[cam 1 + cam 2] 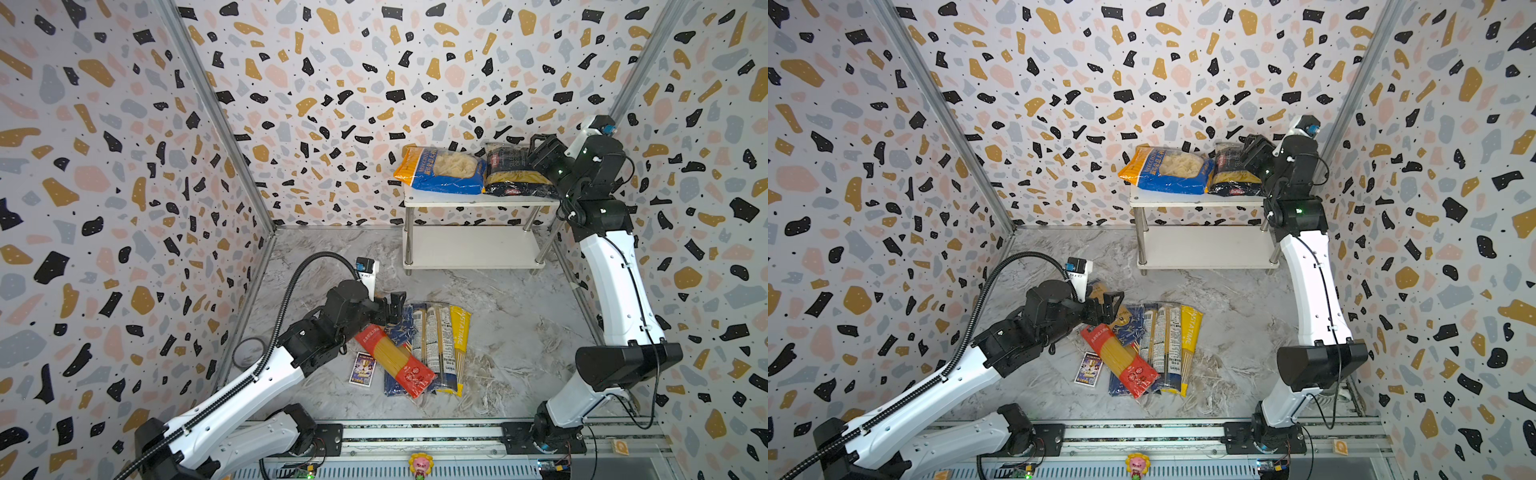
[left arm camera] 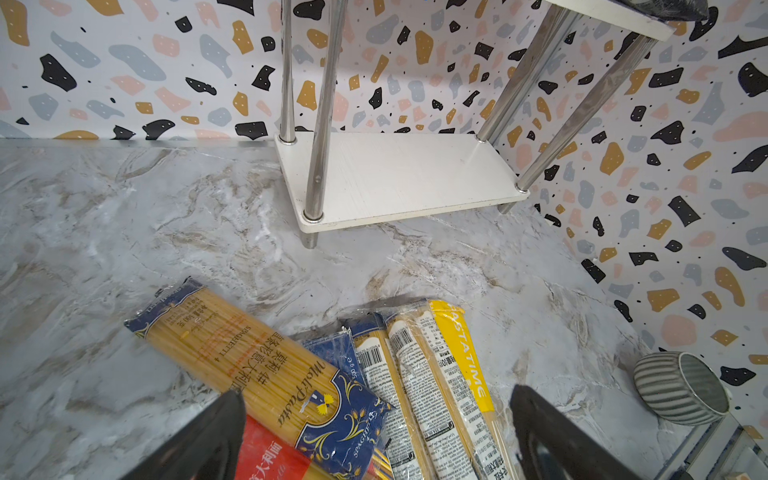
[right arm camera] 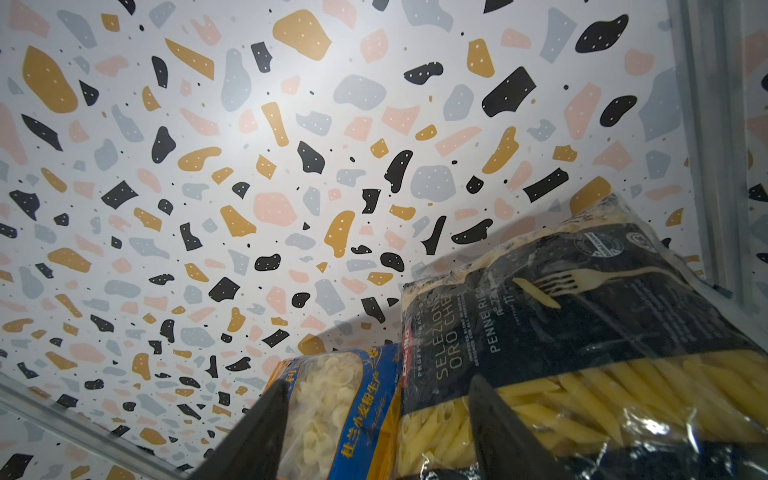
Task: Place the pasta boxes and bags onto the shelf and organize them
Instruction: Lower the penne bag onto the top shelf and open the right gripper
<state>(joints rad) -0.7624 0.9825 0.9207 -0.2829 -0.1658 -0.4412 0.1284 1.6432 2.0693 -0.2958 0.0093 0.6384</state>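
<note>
The white two-tier shelf (image 1: 473, 200) (image 1: 1196, 200) stands at the back right. On its top board lie a blue-orange bag of shells (image 1: 442, 170) (image 3: 332, 399) and, touching it, a navy penne bag (image 1: 515, 174) (image 3: 582, 332). My right gripper (image 1: 540, 151) (image 3: 378, 432) is at the penne bag's right end, jaws apart and holding nothing. Several spaghetti packs (image 1: 428, 349) (image 2: 419, 374) lie bunched on the marble floor, a red-ended one (image 1: 395, 359) slanted across them. My left gripper (image 1: 395, 307) (image 2: 374, 432) hangs wide open well above the packs' far ends, over a navy pack (image 2: 266, 365).
The shelf's lower board (image 2: 399, 174) is bare. A small purple card (image 1: 362, 369) lies left of the packs. A grey ribbed round object (image 2: 681, 388) sits by the right wall. Patterned walls close in three sides, and the arms' rail (image 1: 415, 434) runs along the front.
</note>
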